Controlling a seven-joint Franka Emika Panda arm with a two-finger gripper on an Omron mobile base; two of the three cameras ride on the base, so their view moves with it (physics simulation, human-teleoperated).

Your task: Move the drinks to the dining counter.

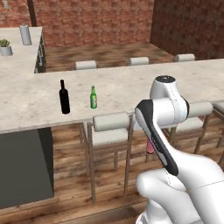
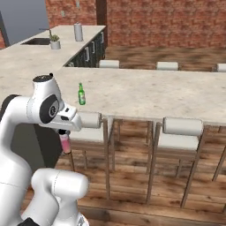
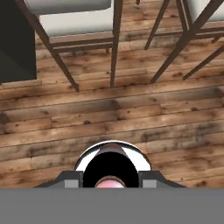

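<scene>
My gripper is shut on the small pink dark-capped bottle, which hangs upright below the hand, in front of the stools and below counter height. The left base view shows a pink sliver of this bottle behind my forearm. Seen from the hand, the bottle's dark cap sits between the two fingertips, over wooden floor. A tall black wine bottle and a green glass bottle stand on the dining counter, near its front edge.
Pale grey cushioned stools line both sides of the counter, with thin legs just ahead of the hand. A grey canister, a potted plant and a sink are on the far kitchen counter.
</scene>
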